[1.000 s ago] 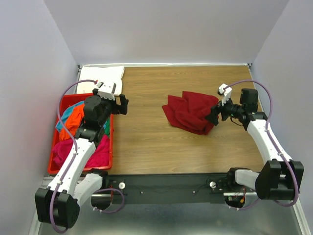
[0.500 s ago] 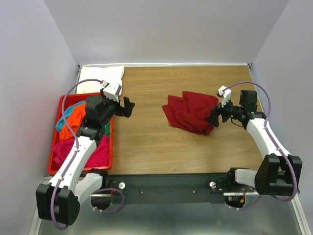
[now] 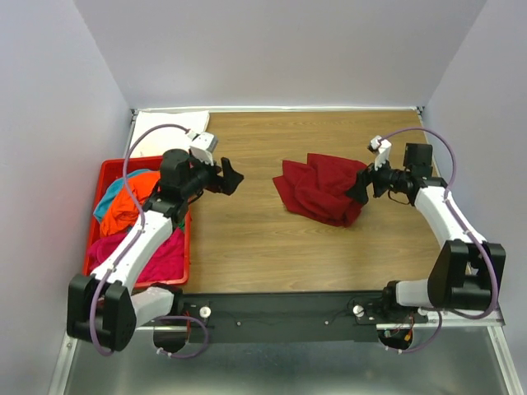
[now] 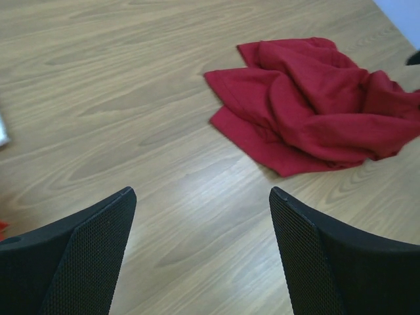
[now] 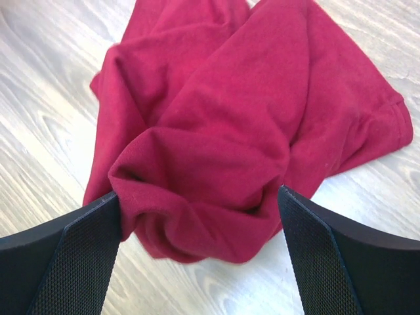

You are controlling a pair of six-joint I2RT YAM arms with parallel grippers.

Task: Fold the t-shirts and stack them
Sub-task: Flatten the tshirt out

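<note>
A crumpled dark red t-shirt (image 3: 319, 188) lies on the wooden table right of centre; it also shows in the left wrist view (image 4: 315, 105) and the right wrist view (image 5: 236, 125). My right gripper (image 3: 360, 189) (image 5: 200, 203) is open, its jaws straddling a bunched fold at the shirt's right edge. My left gripper (image 3: 230, 178) (image 4: 200, 197) is open and empty over bare wood, left of the shirt. A white shirt (image 3: 169, 132) lies folded at the back left corner. Orange (image 3: 123, 202), teal (image 3: 109, 191) and magenta pink (image 3: 140, 255) shirts fill the bin.
A red plastic bin (image 3: 179, 276) sits along the table's left side, under the left arm. Walls close in the table on the left, back and right. The black rail with the arm bases runs along the near edge.
My left gripper has moved further right over the table toward the red shirt. My right gripper has stayed at the shirt's right edge.
</note>
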